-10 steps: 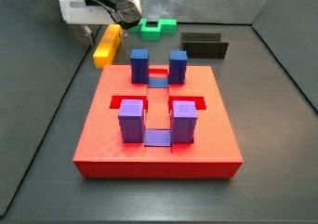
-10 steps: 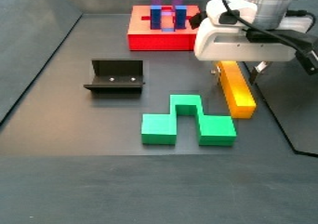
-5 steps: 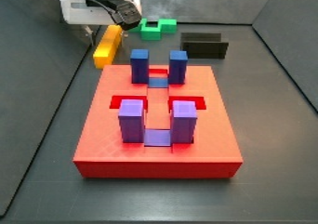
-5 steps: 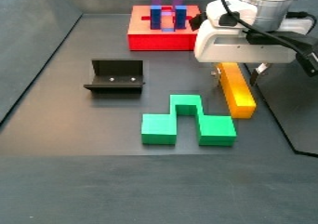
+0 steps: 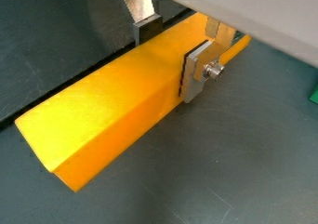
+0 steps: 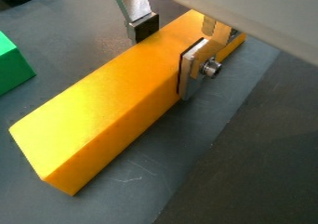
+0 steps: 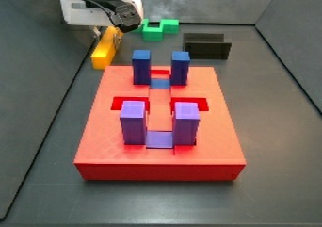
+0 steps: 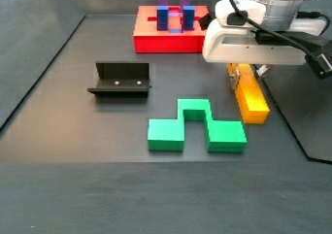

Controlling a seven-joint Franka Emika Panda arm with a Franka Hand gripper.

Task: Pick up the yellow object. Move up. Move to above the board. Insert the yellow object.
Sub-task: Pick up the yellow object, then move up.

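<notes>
The yellow object [image 6: 118, 112] lies on the dark floor [image 8: 78, 131], with the gripper [image 6: 168, 44] set down over one end, a silver finger [image 6: 195, 68] against each long side; the jaws look clamped on it, though pad contact is hard to confirm. In a side view the bar [image 8: 247, 95] sits at 3 o'clock of the green notched block [image 8: 195, 126], with the board [image 8: 170, 31] at 11 o'clock and the fixture [image 8: 120, 81] at 9.

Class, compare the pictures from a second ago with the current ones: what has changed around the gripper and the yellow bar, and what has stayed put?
The gripper's fingers have closed in on the yellow bar. The gripper stays low over the yellow bar, one finger on each long side; the bar still lies on the floor. The red board, green block and fixture have not moved.
</notes>
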